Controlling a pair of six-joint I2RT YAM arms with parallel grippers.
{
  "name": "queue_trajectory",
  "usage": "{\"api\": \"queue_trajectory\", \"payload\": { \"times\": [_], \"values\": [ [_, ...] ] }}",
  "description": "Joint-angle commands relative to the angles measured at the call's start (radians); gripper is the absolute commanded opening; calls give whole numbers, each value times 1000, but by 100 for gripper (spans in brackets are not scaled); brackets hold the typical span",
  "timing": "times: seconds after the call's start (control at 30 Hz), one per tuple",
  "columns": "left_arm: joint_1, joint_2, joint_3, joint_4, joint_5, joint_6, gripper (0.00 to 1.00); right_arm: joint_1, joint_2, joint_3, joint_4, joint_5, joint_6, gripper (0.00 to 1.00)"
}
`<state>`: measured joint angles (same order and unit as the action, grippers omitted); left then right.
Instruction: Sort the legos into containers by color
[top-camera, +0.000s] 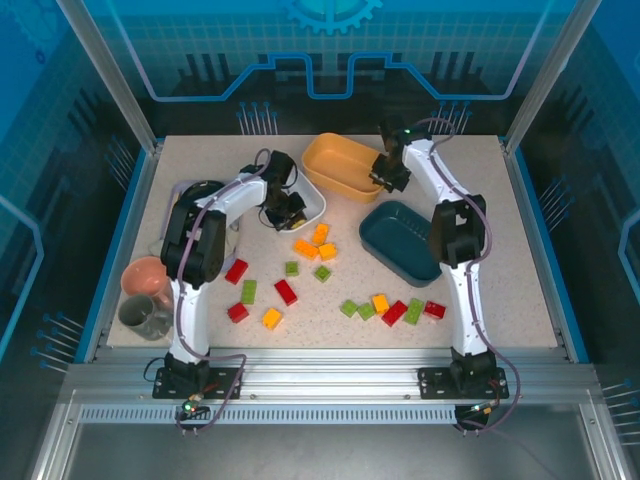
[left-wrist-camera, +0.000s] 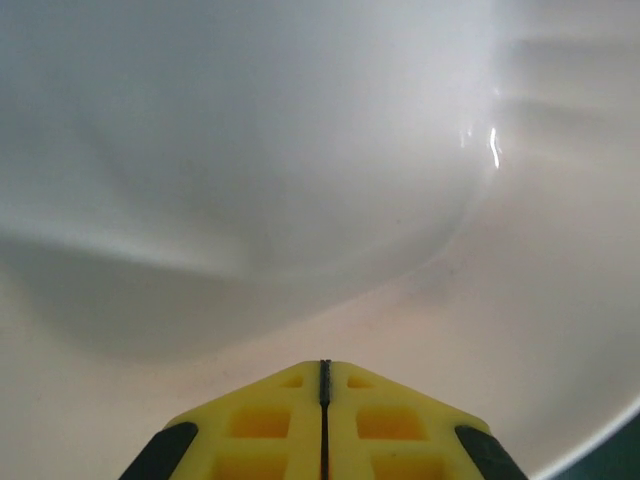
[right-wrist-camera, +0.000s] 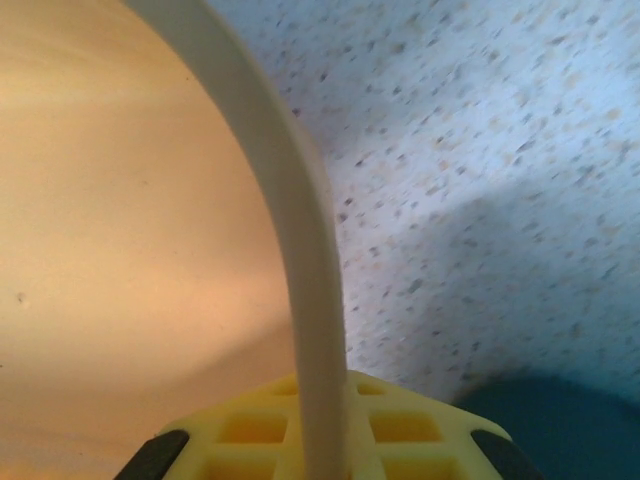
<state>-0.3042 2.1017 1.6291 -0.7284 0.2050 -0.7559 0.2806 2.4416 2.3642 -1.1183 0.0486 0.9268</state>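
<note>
**Top external view.** Your left gripper (top-camera: 283, 207) sits low over the left part of the shallow white rounded-rectangle plastic tray (top-camera: 311, 195). From this height you cannot tell how its fingers stand. Your right gripper (top-camera: 388, 177) is at the right-hand rim of the shallow orange rounded-rectangle plastic tray (top-camera: 340, 160). The dark teal rounded-rectangle plastic tray (top-camera: 400, 245) lies just beside the orange tray, nearer the arm bases. The small studded plastic legos (top-camera: 286, 292) lie loose on the speckled table (top-camera: 500, 290) in two groups: a scatter of red, green and orange-yellow bricks on the near side of the white tray, and a short row on the near side of the teal tray. A pink cup (top-camera: 148, 272) and a grey mug (top-camera: 143, 316) stand near the table's left edge.

**Left wrist view.** The yellow fingers (left-wrist-camera: 265, 420) are pressed together — only a thin dark seam parts them, and nothing is held. Beyond them you see the white tray's smooth floor and curved wall.

**Right wrist view.** The yellow fingers (right-wrist-camera: 250, 430) stand one on each side of the orange tray's rim, which looks pale here and runs up between them — the pincer is clamped on that rim. The tray's interior lies to the left and the table to the right. A corner of the teal tray shows at lower right.
</note>
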Motion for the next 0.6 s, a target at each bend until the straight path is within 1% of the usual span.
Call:
{"api": "queue_trajectory", "payload": {
  "times": [0.0, 0.07, 0.2, 0.27, 0.37, 0.4, 0.47, 0.57],
  "values": [
    [-6, -69, -34, -78, -72, 98, 7, 48, 51, 85, -73, -1, 106, 12],
    [-6, -84, -49, -91, -94, 125, 7, 65, 61, 89, -110, 5, 153, 12],
    [-1, -108, -76, -109, -124, 163, 7, 95, 42, 16, -86, -28, 219, 12],
    [-1, -116, -87, -111, -129, 172, 7, 106, 42, 12, -100, -35, 237, 13],
    [-3, -130, -92, -128, -156, 180, 6, 121, 30, 9, -162, -19, 283, 14],
    [-2, -133, -92, -134, -164, 184, 5, 124, 18, 0, -176, -14, 296, 15],
    [-2, -144, -96, -137, -170, 193, 5, 129, -7, -30, -188, 6, 324, 16],
    [-3, -152, -100, -150, -176, 200, 4, 127, -42, -83, -179, 19, 372, 16]
  ]
}}
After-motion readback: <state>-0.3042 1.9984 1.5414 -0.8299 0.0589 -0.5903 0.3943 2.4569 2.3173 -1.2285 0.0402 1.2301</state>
